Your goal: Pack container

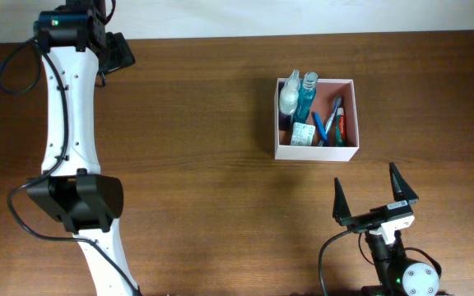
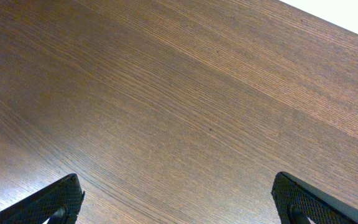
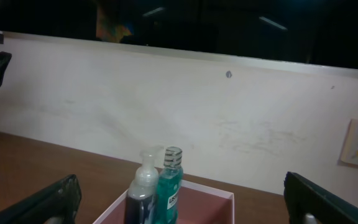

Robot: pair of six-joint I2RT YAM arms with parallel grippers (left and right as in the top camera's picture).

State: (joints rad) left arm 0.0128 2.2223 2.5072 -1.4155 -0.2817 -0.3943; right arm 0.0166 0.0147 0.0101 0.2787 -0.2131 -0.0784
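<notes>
Both tools are idling wide open while the container [image 1: 316, 153] is sitting packed on the bench [image 1: 220, 123].
I'm seeing the left tool [image 2: 178, 202] hanging well off to the container's left, jaws fully spread and empty. The right tool [image 1: 367, 191] is hovering near the container's front wall, equally spread, gripping nothing. Inside, a spray bottle [image 1: 289, 97] and a teal bottle [image 1: 308, 94] are standing by its left wall.

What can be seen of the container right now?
The container is a square open-top box with thin white walls and a pinkish-brown inside, seemingly card. It sits upright on the wooden table, right of centre. A clear spray bottle and a teal bottle stand in its far left corner, beside a green-and-white packet, slim blue items and a red-and-white tube. Nothing else touches it.
</notes>
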